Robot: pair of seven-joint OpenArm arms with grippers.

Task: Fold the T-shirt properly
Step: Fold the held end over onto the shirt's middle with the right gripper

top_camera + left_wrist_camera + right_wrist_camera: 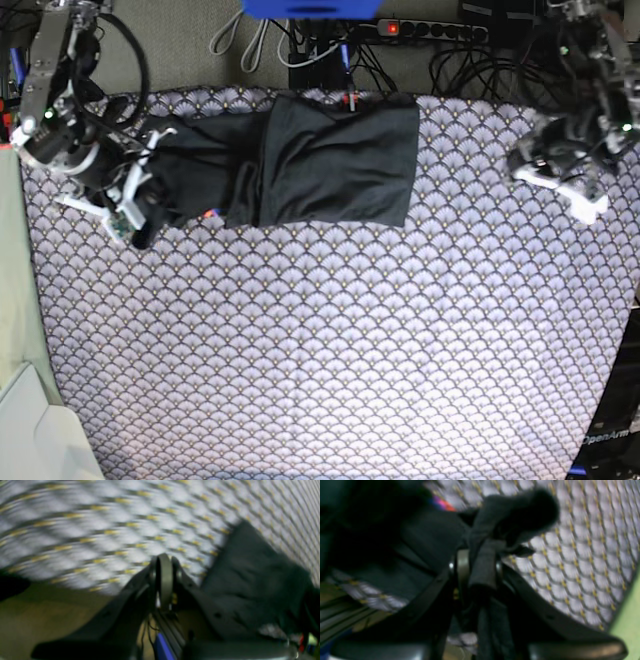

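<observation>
The dark charcoal T-shirt [330, 165] lies partly folded at the far middle of the patterned cloth [330, 340], and its left end trails toward my right gripper [135, 215]. In the right wrist view that gripper [476, 565] is shut on a bunched strip of the T-shirt [483, 562], and a speck of rainbow print [442, 503] shows behind it. My left gripper [572, 192] hovers at the cloth's far right edge, well apart from the shirt. Its wrist view shows the left gripper [163, 580] shut and empty, with the T-shirt [250, 580] off to the right.
A power strip [430, 30] and loose cables [250, 40] lie behind the cloth's far edge, next to a blue object [310, 8]. A pale green surface [15, 300] borders the cloth on the left, with a white object [40, 440] at the near left corner.
</observation>
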